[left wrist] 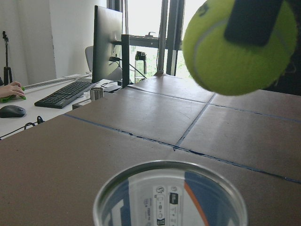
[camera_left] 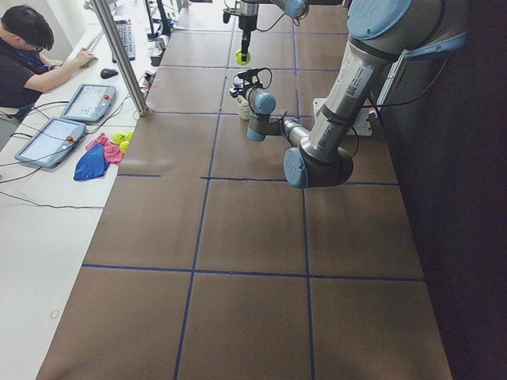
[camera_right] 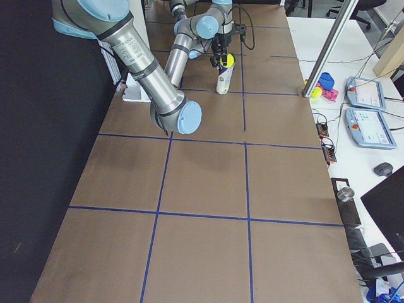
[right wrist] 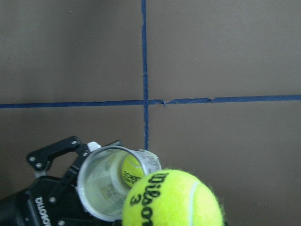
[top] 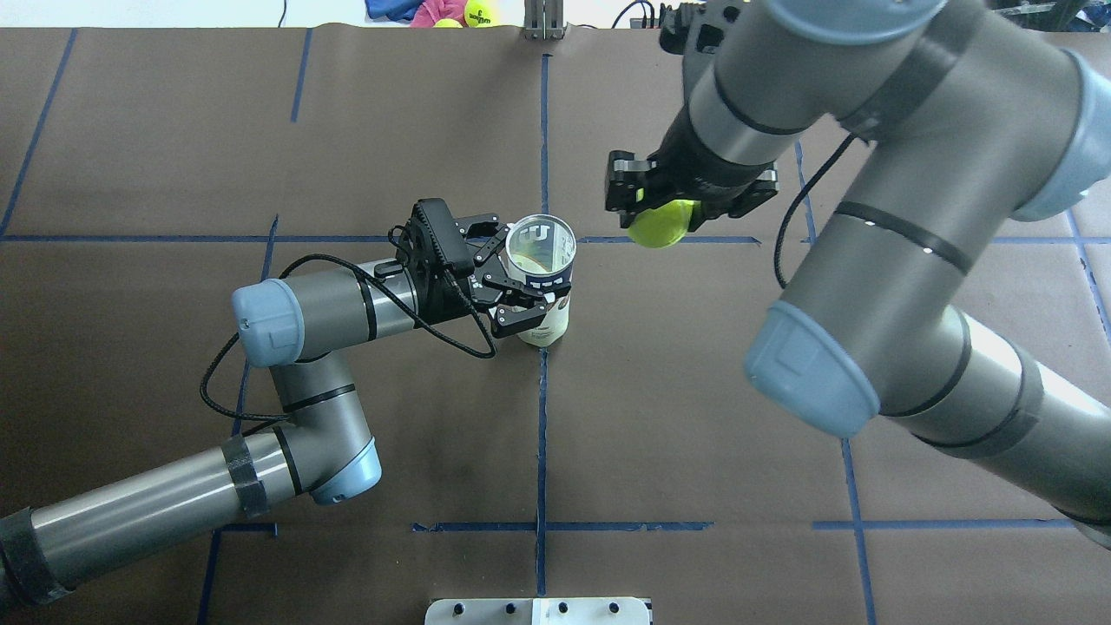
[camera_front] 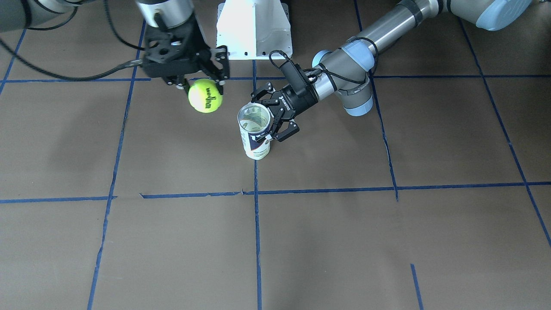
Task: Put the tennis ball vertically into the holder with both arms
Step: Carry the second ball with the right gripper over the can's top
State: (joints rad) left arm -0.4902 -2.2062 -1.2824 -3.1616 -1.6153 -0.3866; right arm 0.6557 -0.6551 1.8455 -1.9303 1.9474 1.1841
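Observation:
The holder [camera_front: 255, 129] is a clear can standing upright on the table with its mouth open upward. It also shows in the overhead view [top: 543, 260]. My left gripper [camera_front: 270, 119] is shut around its upper side, coming in level from the side. My right gripper [camera_front: 205, 88] is shut on the tennis ball [camera_front: 205, 96] and holds it in the air, beside and above the can's mouth. In the right wrist view the ball [right wrist: 174, 200] overlaps the can's rim [right wrist: 101, 188], and another ball [right wrist: 132, 169] lies inside the can. The left wrist view shows the held ball [left wrist: 235, 47] above the rim [left wrist: 169, 193].
The white pedestal base [camera_front: 254, 30] stands just behind the can. Spare balls and cloths [top: 451, 12] lie past the table's far edge. An operator [camera_left: 32, 55] sits at the desk with teach pendants [camera_left: 67, 119]. A metal post [camera_left: 119, 55] stands at the table edge.

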